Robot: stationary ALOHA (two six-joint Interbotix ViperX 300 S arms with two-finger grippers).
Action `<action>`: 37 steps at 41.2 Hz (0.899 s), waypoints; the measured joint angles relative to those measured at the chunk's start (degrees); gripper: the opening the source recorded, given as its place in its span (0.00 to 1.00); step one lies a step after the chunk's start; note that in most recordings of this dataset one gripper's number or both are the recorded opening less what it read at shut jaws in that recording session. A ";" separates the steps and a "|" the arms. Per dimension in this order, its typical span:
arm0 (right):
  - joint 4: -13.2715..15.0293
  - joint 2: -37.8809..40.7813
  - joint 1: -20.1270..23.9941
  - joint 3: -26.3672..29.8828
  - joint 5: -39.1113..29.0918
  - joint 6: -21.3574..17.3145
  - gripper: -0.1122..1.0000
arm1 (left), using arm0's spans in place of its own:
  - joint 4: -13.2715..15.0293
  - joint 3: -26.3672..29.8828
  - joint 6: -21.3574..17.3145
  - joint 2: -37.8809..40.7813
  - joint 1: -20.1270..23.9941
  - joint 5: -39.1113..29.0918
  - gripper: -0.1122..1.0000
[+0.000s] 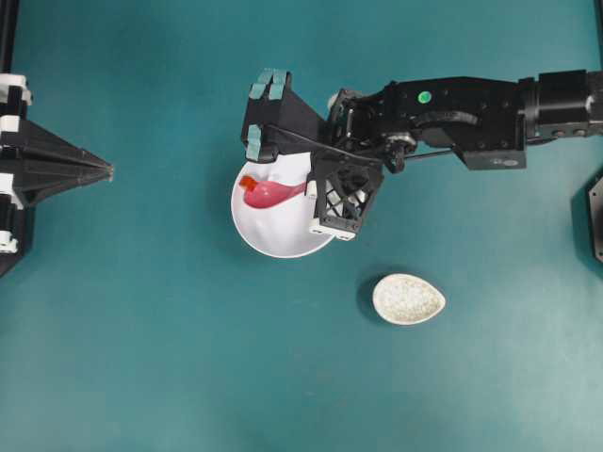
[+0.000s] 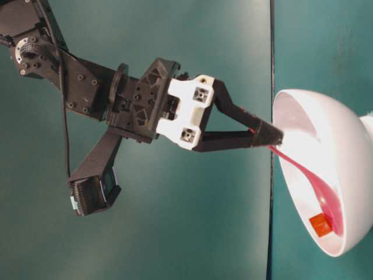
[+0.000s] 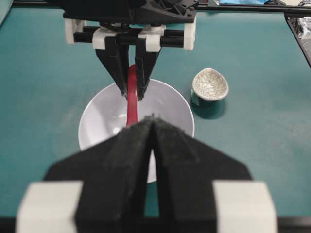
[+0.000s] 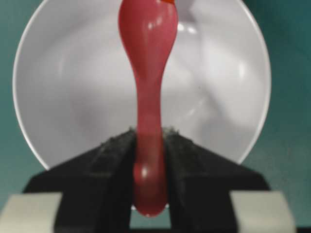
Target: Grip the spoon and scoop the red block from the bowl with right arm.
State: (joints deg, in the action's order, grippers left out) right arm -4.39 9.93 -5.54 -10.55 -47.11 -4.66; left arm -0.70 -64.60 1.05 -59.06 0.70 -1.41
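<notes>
At far left of the overhead view, the left gripper rests apart from the dishes, its fingers pressed together. At centre, the white bowl sits on the teal counter. Inside, the pink spoon angles down, its scoop touching the red block near the bowl's left wall. The right gripper pinches the spoon's handle between its fingers. Lower right stands a speckled egg-shaped dish.
</notes>
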 measured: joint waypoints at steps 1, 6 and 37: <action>0.00 0.00 0.00 -0.09 0.00 0.00 0.30 | 0.00 0.00 0.00 0.00 0.00 0.00 0.10; 0.00 -0.35 0.09 -1.05 0.18 -0.18 0.30 | 0.00 0.00 0.00 0.00 0.00 0.00 0.10; 0.00 -9.58 1.32 -16.00 13.36 -4.13 0.30 | -0.09 0.00 0.00 0.00 0.00 0.00 0.10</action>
State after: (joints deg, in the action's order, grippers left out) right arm -4.39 0.35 -4.22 -26.54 -33.75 -8.79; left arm -0.79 -64.60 1.05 -59.06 0.70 -1.41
